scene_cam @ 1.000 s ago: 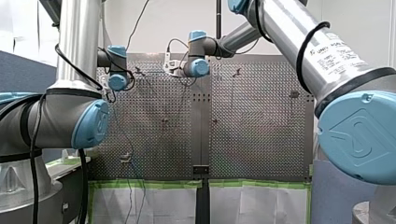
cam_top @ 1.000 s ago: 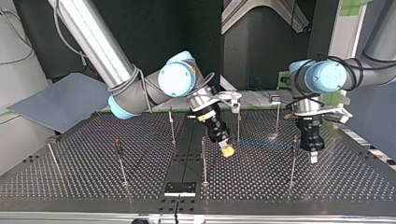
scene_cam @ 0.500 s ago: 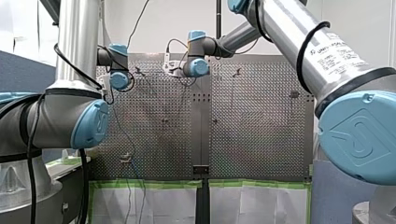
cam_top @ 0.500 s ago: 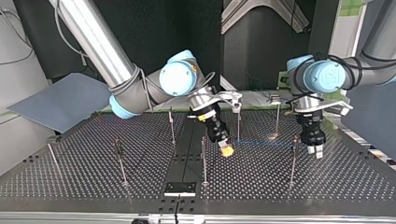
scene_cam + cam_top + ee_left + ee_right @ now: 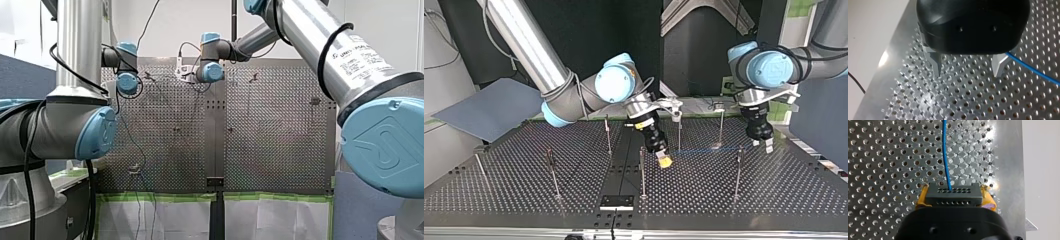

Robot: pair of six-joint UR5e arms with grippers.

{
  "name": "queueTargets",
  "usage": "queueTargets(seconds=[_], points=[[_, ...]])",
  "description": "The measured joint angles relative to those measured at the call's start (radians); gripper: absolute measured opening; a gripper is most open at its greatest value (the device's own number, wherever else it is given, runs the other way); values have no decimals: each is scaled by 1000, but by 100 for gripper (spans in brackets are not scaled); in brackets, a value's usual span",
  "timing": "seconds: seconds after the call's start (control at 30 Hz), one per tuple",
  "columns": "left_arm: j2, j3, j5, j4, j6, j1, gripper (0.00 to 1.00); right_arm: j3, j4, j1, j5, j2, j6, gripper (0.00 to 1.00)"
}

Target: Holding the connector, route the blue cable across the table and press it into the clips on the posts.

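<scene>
The black connector (image 5: 953, 194) sits between the yellow pads (image 5: 921, 199) of my right gripper (image 5: 954, 198), which is shut on it. The blue cable (image 5: 945, 152) leaves the connector and runs ahead over the perforated plate. In the top view my right gripper (image 5: 665, 161) hangs low near the middle, and the blue cable (image 5: 704, 150) stretches from it to a post (image 5: 738, 170) at the right. My left gripper (image 5: 763, 146) hovers above that post's far side. Its metal fingers (image 5: 936, 63) stand open with nothing between them, and the blue cable (image 5: 1031, 70) passes beside one finger.
Several thin posts stand on the perforated table (image 5: 499, 192), among them one (image 5: 642, 172) beside my right gripper, one (image 5: 679, 131) behind it and one (image 5: 553, 172) at the top view's left. A black bracket (image 5: 616, 202) lies at the near edge. A grey panel (image 5: 489, 107) leans at the left.
My left gripper has opened, lifted off the table and drawn back toward the top view's far side, away from the right post. My right gripper has barely moved and keeps the connector.
</scene>
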Motion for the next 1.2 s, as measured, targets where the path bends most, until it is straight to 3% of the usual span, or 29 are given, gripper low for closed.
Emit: queueTargets(seconds=[0.27, 0.63, 0.97, 1.2], points=[[69, -34, 1, -69, -36, -28, 100, 0, 19, 3, 26, 0, -18, 0], [166, -48, 18, -167, -51, -47, 100, 0, 24, 7, 30, 0, -20, 0], [249, -48, 84, -249, 15, -86, 100, 0, 25, 7, 42, 0, -20, 0], [260, -48, 131, -308, 70, -117, 100, 0, 28, 8, 47, 0, -20, 0]])
